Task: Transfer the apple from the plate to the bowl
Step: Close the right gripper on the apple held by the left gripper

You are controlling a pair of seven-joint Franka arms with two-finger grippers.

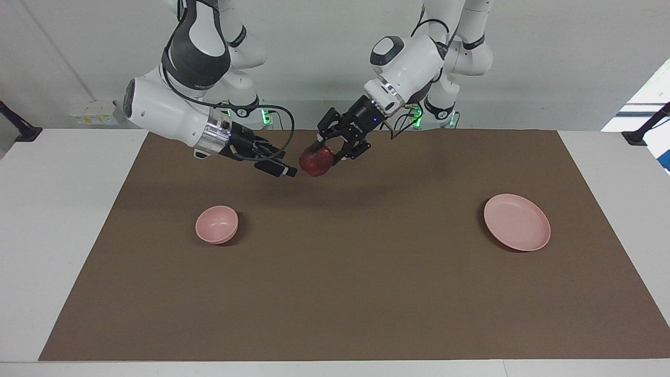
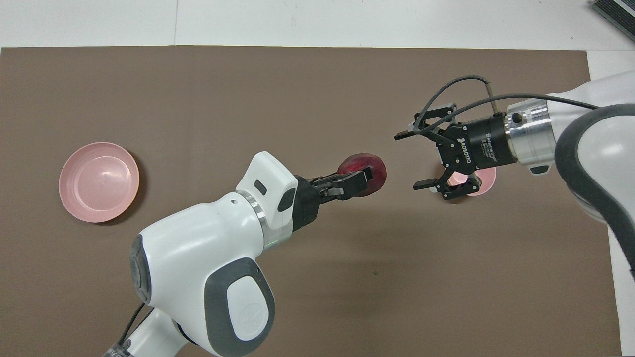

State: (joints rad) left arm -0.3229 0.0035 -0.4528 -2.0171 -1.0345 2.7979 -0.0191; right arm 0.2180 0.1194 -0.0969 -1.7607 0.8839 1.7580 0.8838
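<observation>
We are working over the brown mat (image 1: 335, 293), which is covering most of the table (image 1: 52, 220). The plate (image 1: 517, 222) is lying bare at our left arm's end, well apart from the left gripper (image 1: 320, 152), so the apple (image 1: 315, 160) is already off it. The bowl (image 1: 216, 224) is sitting at our right arm's end, and in the overhead view the right gripper (image 2: 421, 159) is partly covering it; in the facing view that gripper is plainly hanging high above the mat, not touching the bowl.

We are holding the apple in the air over the middle of the mat, the left gripper's fingers clamped on either side of it and the arm tilted toward our right arm. The right gripper is facing the apple with its fingers spread wide, its tips just beside the fruit. We judge this to be a handover: the bowl is lying at the right arm's end, so we are passing the apple across rather than stretching the left arm to the bowl.
</observation>
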